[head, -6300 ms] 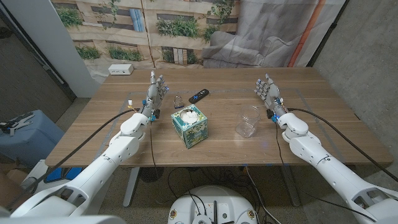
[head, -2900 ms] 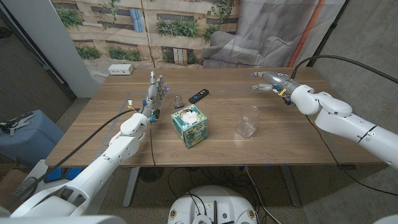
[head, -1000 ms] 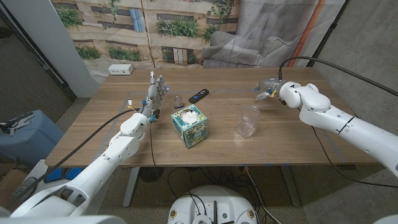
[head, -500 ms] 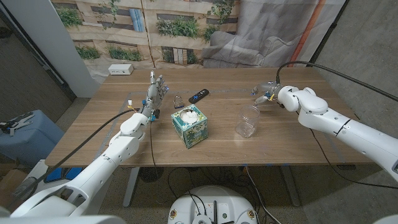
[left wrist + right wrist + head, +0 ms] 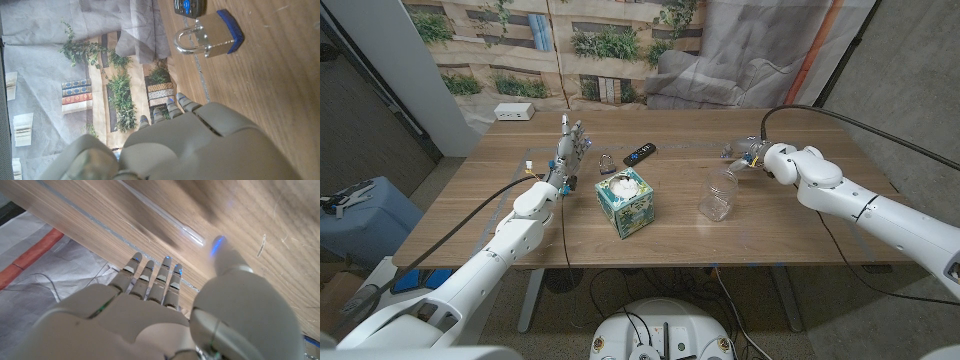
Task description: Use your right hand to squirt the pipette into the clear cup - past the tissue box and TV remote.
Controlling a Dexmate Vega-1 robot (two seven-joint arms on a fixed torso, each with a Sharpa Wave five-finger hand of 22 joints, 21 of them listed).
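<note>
**Right hand closing in on the clear cup**

Change: over the last few seconds the right arm swung up from its rest at the right of the table, reached toward the far right, and has since drawn back leftward and nearer. The right hand [image 5: 748, 153] now hangs just beyond and to the right of the clear cup [image 5: 718, 194], close to its rim. Left hand [image 5: 570, 146] has not moved; it stands at the left with fingers upright and apart, holding nothing.

Right hand state: the wrist view shows fingers [image 5: 150, 277] lying side by side and the thumb reaching out over the wood, with a thin clear streak beyond them that may be the pipette (blurred, not certain). In the head view a small pale thing sits at the fingertips. I cannot tell whether the hand is pinching the pipette or is simply closed.

Meaning for the task: judged as the approach to the cup, squirt not yet done. If the pipette is held, its tip needs to come over the cup mouth.

Room: the tissue box [image 5: 624, 200] stands left of the cup, well apart; the TV remote [image 5: 639, 152] and a padlock [image 5: 210, 36] lie behind the box. The table [image 5: 800, 215] to the right of the cup and its far side are open, so the arm's path is free. The cup is light and easily knocked.
</note>
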